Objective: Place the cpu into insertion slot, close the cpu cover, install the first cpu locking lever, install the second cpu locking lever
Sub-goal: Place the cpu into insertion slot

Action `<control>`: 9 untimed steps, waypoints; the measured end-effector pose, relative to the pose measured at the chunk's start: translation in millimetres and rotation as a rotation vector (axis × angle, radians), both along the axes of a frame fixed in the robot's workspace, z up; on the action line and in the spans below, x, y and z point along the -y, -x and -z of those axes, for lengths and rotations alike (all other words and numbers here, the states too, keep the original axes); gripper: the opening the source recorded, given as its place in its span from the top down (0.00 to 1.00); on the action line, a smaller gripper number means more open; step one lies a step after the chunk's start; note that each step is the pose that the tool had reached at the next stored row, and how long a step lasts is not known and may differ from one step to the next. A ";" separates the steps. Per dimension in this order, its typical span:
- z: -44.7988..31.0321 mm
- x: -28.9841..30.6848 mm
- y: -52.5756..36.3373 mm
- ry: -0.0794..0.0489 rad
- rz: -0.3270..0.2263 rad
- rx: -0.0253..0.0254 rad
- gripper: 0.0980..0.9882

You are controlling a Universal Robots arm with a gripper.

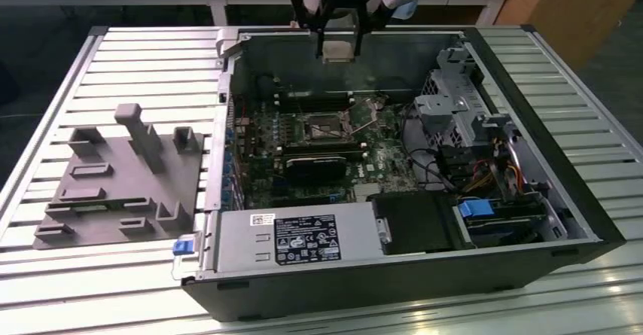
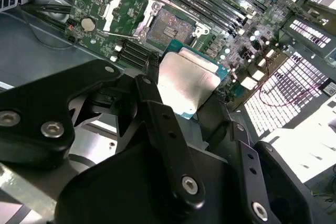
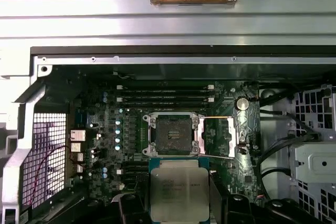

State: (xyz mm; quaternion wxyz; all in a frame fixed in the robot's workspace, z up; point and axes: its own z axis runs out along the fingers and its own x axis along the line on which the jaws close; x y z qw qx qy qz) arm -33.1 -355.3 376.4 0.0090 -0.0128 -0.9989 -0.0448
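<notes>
My gripper (image 1: pixel 339 51) hangs above the open computer case's motherboard, shut on the cpu (image 1: pixel 339 38), a flat square chip with a pale metal face. Both wrist views show the cpu (image 2: pixel 189 80) (image 3: pixel 178 190) clamped between the black fingers (image 2: pixel 157 108) of the gripper (image 3: pixel 178 205). Below it on the green motherboard lies the insertion slot (image 1: pixel 324 129) (image 2: pixel 170 24) (image 3: pixel 170 135), bare, with a dark centre. The cpu cover (image 3: pixel 201 141) (image 2: pixel 112 8) is swung open and lies beside the slot. The chip is well above the slot and apart from it.
The case (image 1: pixel 562 192) lies on a slatted metal table (image 1: pixel 150 56). Inside are long memory slots (image 3: pixel 165 95), a black fan card (image 1: pixel 319 166), a drive cage (image 1: pixel 457 113), cables and a power supply (image 1: pixel 301 237). A grey plastic fixture (image 1: pixel 120 184) stands on the exterior view's left.
</notes>
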 end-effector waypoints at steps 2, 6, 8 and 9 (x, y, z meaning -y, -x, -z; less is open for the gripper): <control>1.8 0.0 0.1 0.000 0.000 0.0003 0.50; 6.6 0.0 0.3 0.000 0.000 0.0013 0.50; 10.2 0.0 0.3 0.000 0.000 0.0015 0.50; 12.1 0.0 0.3 0.001 0.000 0.0015 0.50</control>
